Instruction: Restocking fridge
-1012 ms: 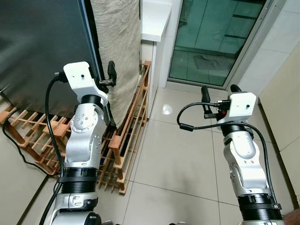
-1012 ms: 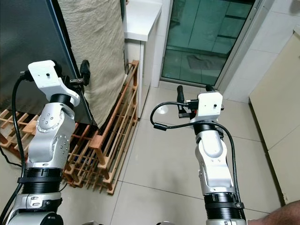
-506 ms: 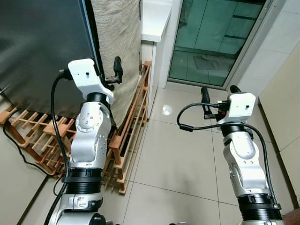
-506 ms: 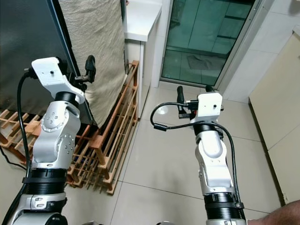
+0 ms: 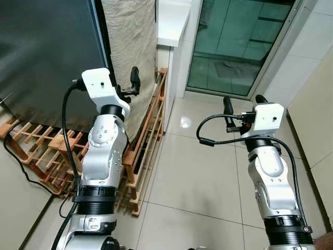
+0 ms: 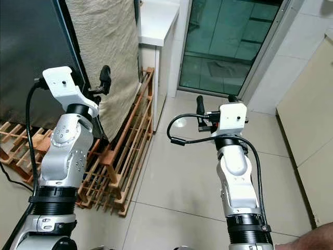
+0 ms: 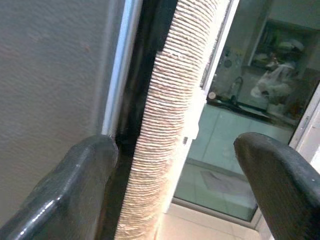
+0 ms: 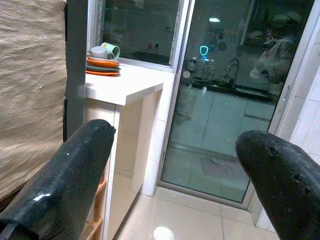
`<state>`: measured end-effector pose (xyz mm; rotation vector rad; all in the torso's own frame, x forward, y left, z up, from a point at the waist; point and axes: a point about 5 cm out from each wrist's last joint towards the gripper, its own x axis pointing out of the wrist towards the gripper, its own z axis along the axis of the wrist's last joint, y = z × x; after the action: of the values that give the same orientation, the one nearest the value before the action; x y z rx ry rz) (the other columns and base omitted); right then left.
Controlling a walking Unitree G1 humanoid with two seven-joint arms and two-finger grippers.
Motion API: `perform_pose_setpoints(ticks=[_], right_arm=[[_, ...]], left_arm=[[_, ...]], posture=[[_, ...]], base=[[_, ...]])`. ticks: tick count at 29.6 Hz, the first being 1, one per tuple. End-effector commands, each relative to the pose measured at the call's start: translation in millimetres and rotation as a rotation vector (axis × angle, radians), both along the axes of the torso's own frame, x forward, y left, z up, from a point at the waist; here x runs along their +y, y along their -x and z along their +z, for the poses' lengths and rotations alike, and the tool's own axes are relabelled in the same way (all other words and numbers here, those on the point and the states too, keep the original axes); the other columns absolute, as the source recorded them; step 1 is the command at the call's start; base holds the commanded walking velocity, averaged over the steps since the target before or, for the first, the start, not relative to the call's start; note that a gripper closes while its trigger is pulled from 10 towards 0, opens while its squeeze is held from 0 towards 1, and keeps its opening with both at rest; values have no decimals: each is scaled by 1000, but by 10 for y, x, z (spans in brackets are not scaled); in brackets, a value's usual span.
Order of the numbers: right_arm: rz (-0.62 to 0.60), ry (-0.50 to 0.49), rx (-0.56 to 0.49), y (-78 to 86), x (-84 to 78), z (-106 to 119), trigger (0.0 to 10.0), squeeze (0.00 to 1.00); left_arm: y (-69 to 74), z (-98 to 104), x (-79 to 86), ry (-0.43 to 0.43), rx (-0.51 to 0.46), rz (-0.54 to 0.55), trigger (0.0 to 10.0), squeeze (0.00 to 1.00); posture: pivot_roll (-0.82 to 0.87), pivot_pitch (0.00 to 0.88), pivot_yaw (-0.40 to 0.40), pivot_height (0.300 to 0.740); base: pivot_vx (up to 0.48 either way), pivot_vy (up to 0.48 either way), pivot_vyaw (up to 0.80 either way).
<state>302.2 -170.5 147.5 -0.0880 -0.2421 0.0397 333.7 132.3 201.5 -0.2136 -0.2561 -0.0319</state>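
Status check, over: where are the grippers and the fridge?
Left gripper open, raised at the fridge door edge. Right gripper open, held over bare floor, empty. Beige cloth hangs beside the fridge; wooden rack below.

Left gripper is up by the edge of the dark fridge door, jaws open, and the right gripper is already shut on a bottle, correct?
Not quite. The right gripper holds nothing: the right wrist view shows its jaws open with only the glass door beyond. The left gripper is indeed by the fridge door edge, jaws open.

wooden rack point(image 5: 139, 151) stands on tiled floor point(image 5: 197, 177).
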Motion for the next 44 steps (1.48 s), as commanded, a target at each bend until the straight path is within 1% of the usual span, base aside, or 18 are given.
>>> perform_pose_setpoints(ticks=[1,10,12,16,21,26,28,32,34,36,37,38,39,40,44], right_arm=[[-12,8,1,13,-33,-7,10000,0],[-12,8,8,28,-32,-25,10000,0],[-12,8,8,21,-31,-21,10000,0],[-10,8,3,14,-21,-7,10000,0],[-14,6,3,28,-18,-11,10000,0],[-22,4,1,33,-26,-9,10000,0],[-23,3,0,35,-25,-8,10000,0],[-26,1,4,44,-21,-21,10000,0],[-27,1,6,49,-24,-25,10000,0],[-28,0,8,49,-31,-28,10000,0],[-31,0,14,49,-44,-36,10000,0],[-31,0,14,49,-44,-36,10000,0],[-39,-5,25,52,-77,-51,10000,0],[-44,-8,30,55,-94,-59,10000,0],[-55,-16,39,59,-112,-76,10000,0]], left_arm=[[-12,81,-73,2,-19,-36,10000,0],[-38,55,-134,10,-3,-61,10000,0],[-75,46,-168,9,3,-67,10000,0],[-200,1,-269,7,30,-84,10000,0],[-323,-82,-360,29,90,-98,10000,0],[-385,-91,-466,34,101,-133,10000,0],[-416,-73,-533,32,91,-175,10000,0],[-421,27,-707,32,31,-328,10000,0],[-413,37,-766,23,20,-374,10000,0],[-409,41,-804,31,18,-398,10000,0],[-397,55,-868,43,10,-438,10000,0],[-397,55,-868,43,10,-438,10000,0],[-374,81,-1006,64,-1,-510,10000,0],[-351,95,-1099,74,-6,-560,10000,0],[-290,93,-1323,122,-4,-693,10000,0]], posture=[[-126,0,-22,740],[-129,0,-22,740],[-129,0,-24,740],[-136,0,-21,740],[-151,0,-13,740],[-155,0,-9,740],[-155,0,-9,740],[-158,0,-5,740],[-156,0,-5,740],[-156,0,-5,740],[-156,0,-5,740],[-156,0,-5,740],[-156,0,-5,740],[-156,0,-5,740],[-172,0,5,740]], base=[[0,0,0],[0,0,0],[0,0,0],[0,0,0],[0,0,0],[0,0,0],[0,0,0],[0,0,0],[0,0,0],[0,0,0],[0,0,0],[0,0,0],[0,0,0],[0,0,0],[0,0,0]])
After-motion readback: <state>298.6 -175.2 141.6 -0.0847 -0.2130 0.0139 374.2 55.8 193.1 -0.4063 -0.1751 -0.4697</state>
